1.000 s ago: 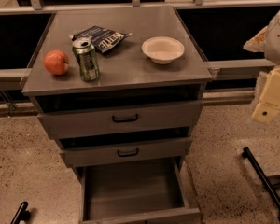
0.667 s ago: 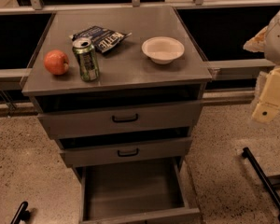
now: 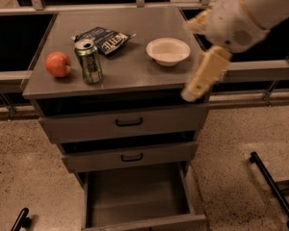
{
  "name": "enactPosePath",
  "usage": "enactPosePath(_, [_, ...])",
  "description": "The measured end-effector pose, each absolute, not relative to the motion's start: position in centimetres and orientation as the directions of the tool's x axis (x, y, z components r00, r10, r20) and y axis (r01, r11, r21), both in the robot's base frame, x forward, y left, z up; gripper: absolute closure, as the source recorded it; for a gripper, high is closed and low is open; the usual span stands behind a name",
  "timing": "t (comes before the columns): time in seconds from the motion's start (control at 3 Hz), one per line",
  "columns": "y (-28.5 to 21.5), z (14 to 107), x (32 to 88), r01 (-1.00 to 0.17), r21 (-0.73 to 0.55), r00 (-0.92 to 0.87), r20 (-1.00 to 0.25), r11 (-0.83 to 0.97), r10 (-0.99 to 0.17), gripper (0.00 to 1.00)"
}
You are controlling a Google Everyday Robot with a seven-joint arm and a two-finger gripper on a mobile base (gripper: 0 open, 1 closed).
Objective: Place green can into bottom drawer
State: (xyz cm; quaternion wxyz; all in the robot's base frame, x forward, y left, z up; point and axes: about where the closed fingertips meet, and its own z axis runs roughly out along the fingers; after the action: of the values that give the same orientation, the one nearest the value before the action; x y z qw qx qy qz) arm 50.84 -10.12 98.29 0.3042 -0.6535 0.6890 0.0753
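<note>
Your green can (image 3: 88, 61) stands upright on the left part of the tabletop (image 3: 135, 73), near the front edge. Its body is green with pale markings, and the silver top with its pull tab faces up. You'll see a red apple (image 3: 58, 64) just to its left, close by but apart from it. A dark chip bag (image 3: 104, 37) lies flat right behind the can. A white bowl (image 3: 168, 50) sits well off to the right.

The hand (image 3: 202, 78) hangs at the right front corner of the tabletop, over the edge beside the bowl, and well apart from the can. It holds nothing you can see, and it is wide open.

Below, the bottom drawer (image 3: 135, 194) is pulled out, a plain grey tray. The top drawer (image 3: 86, 126) and the middle drawer (image 3: 96, 160), each with a black handle, are pushed in.
</note>
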Motion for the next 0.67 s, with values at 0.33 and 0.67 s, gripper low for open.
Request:
enactPosePath(0.33, [1.4,100.4,52.6,-0.938,-0.347,0.262,-0.690,-0.010,-0.675,0.00])
enactPosePath(0.67, [7.4,101.9,49.4,-0.848,-0.484,0.513,-0.643,-0.217,-0.569,0.00])
